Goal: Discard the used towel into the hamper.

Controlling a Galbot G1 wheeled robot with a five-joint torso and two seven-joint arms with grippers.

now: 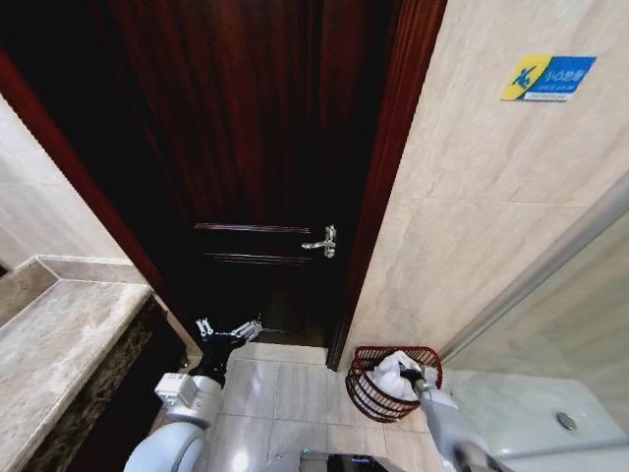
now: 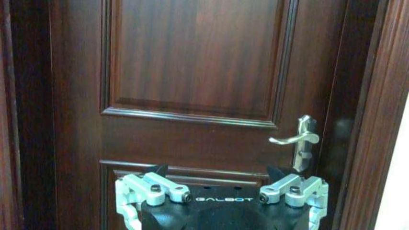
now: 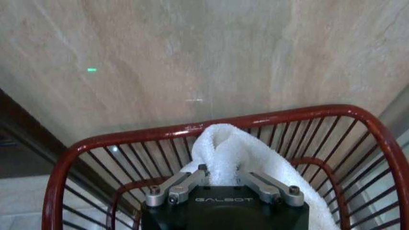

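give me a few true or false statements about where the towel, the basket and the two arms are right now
1. The white towel is inside the red wire basket. True.
2. The right end effector is shut on the towel. True; its fingers press the cloth from both sides.
3. The left end effector holds the door handle. False; it is open and holds nothing, well below the handle.
4. The basket stands on the stone counter. False; it stands on the tiled floor by the beige wall.
5. The dark wooden door faces the left end effector. True.
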